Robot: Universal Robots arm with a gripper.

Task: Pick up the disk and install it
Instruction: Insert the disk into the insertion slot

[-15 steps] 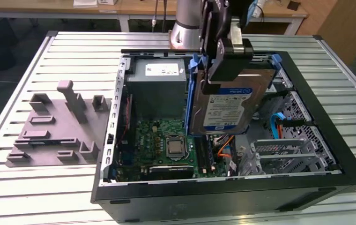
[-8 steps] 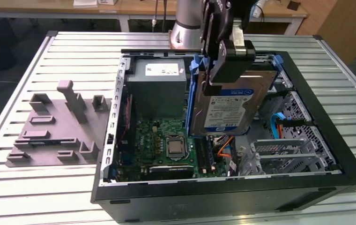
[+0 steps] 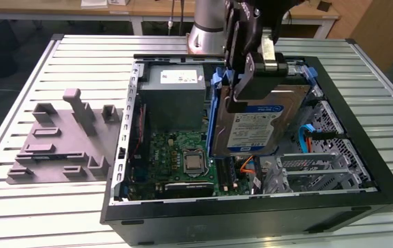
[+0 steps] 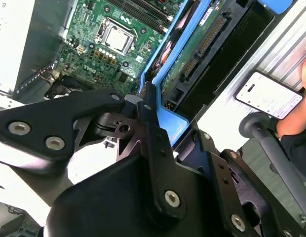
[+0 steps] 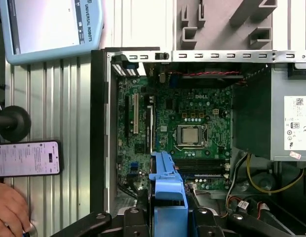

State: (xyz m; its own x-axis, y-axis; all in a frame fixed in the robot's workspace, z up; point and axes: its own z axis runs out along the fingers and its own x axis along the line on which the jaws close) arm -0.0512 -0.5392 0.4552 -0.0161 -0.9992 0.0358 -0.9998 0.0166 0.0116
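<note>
Gripper (image 3: 255, 82): fingers clamped on the upper end of the disk (image 3: 260, 126), gripping its blue frame; the grip shows close up in the second wrist view (image 4: 160, 121).

Disk: held in the air over the open computer case (image 3: 252, 212), steeply tilted, label side facing up and out. Its lower end is about level with the case's open top; contact cannot be judged.

Inside the case: grey power supply box (image 3: 172, 95) to one side of the disk, metal drive cage (image 3: 320, 170) to the other, green circuit board (image 3: 176, 155) with its square chip (image 3: 194, 161) on the case floor.

Outside the case: grey moulded holder (image 3: 58, 144) on the slatted table (image 3: 45, 206), just beside the case. Adjacent side: phone (image 5: 27, 158), a person's hand (image 5: 10, 210) and a blue-framed screen (image 5: 49, 27).
</note>
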